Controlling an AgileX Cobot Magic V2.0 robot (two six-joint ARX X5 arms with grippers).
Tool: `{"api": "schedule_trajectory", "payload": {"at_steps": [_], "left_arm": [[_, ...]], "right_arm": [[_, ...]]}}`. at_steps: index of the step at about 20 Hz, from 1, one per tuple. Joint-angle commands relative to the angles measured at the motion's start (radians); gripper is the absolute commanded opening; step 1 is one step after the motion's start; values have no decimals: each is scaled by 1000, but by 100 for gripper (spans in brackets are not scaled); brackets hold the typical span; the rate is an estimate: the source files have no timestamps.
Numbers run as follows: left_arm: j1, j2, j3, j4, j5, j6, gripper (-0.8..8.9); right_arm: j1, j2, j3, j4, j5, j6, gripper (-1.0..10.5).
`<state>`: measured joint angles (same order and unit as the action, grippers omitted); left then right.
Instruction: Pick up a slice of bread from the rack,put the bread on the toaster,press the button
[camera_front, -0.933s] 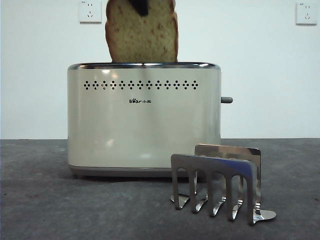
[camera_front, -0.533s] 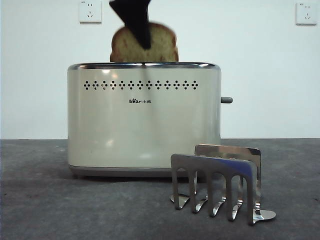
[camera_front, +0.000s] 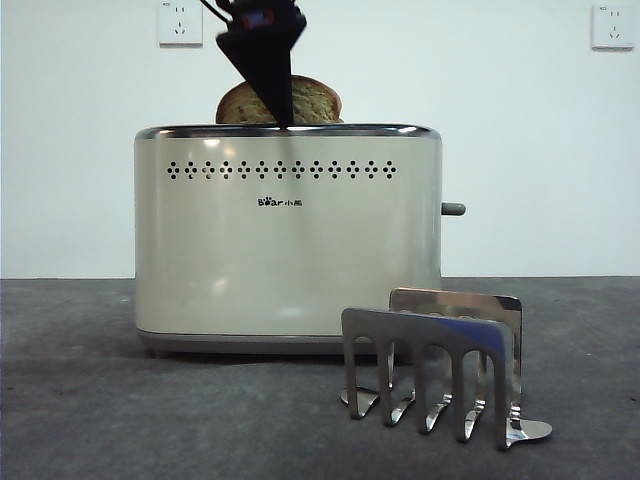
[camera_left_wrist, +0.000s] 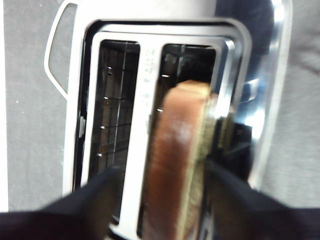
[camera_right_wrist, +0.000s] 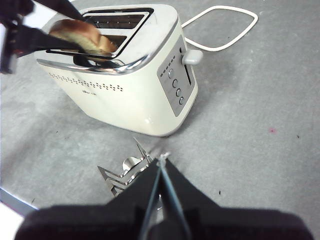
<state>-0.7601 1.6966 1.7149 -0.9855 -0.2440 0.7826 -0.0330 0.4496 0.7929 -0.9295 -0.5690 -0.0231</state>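
The left gripper (camera_left_wrist: 160, 175) has its fingers (camera_left_wrist: 95, 192) spread wide on either side of the slice of bread (camera_left_wrist: 172, 165), clear of the crust on both faces as far as the wrist view shows, so the slice looks let go and stands on its own in one slot of the toaster (camera_front: 288, 240), only its rounded top showing above the chrome rim. The bread reads as light, soft and crumbly: it would dent under a hard squeeze, and the firmer brown crust at the top is the best place to take hold if it needs straightening. The toaster looks heavy and stiff enough to stay put on the bench (camera_front: 100, 420). The button (camera_front: 453, 209) is a small smooth lever on the narrow side, likely slippery, and wants a push straight down from above. The right gripper (camera_right_wrist: 161, 165) hangs over the rack (camera_front: 435, 370) with its fingers pressed together, and the rack stands without bread just in front of the toaster
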Motion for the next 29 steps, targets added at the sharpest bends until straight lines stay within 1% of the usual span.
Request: {"api": "schedule_trajectory", "payload": {"at_steps": [1, 2, 3, 5, 6, 7, 8, 9, 11, 14, 16, 18, 21, 23, 25, 27, 29], "left_arm": [[-7, -70, -4, 7, 8, -33, 440], [-11, -103, -4, 7, 8, -60, 440], [-13, -140, -4, 3, 9, -122, 440], [-21, -217, -4, -33, 9, -298, 435], [-32, -245, -4, -58, 10, -367, 434], [-43, -283, -4, -98, 11, -448, 385], [-46, -312, -4, -130, 16, -508, 295], [-46, -347, -4, -165, 18, -581, 176], [-46, -401, -4, -212, 19, -665, 19], [-46, -446, -4, -260, 19, -715, -4], [-45, -462, -4, -286, 19, -738, -4], [-45, -473, -4, -323, 18, -752, -4], [-42, -486, -5, -333, 24, -784, -4], [-42, -495, -5, -334, 69, -793, -5], [-42, -504, -6, -334, 121, -814, -5], [-42, -512, -6, -333, 132, -832, -5], [-42, -526, -7, -334, 132, -836, -5]], "right_arm": [[0, 0, 5, -39, 0, 8, 0], [0, 0, 5, -74, 0, 38, 0], [0, 0, 5, -88, -1, 51, 0], [0, 1, 5, -65, -33, 76, 0], [0, 6, 5, -33, -60, 100, 0], [0, 19, 5, 18, -105, 146, 0], [0, 39, 5, 65, -147, 192, 0], [0, 76, 5, 124, -186, 266, 0], [0, 167, 5, 227, -254, 371, 0], [0, 270, 5, 316, -326, 413, 0], [0, 335, 10, 360, -348, 419, 0], [1, 424, 24, 396, -345, 418, 0], [1, 565, 63, 436, -345, 396, 0], [1, 684, 123, 436, -344, 359, 0], [1, 785, 186, 435, -344, 351, 0], [2, 883, 251, 435, -357, 352, 0], [26, 969, 307, 434, -359, 352, 0]]}}
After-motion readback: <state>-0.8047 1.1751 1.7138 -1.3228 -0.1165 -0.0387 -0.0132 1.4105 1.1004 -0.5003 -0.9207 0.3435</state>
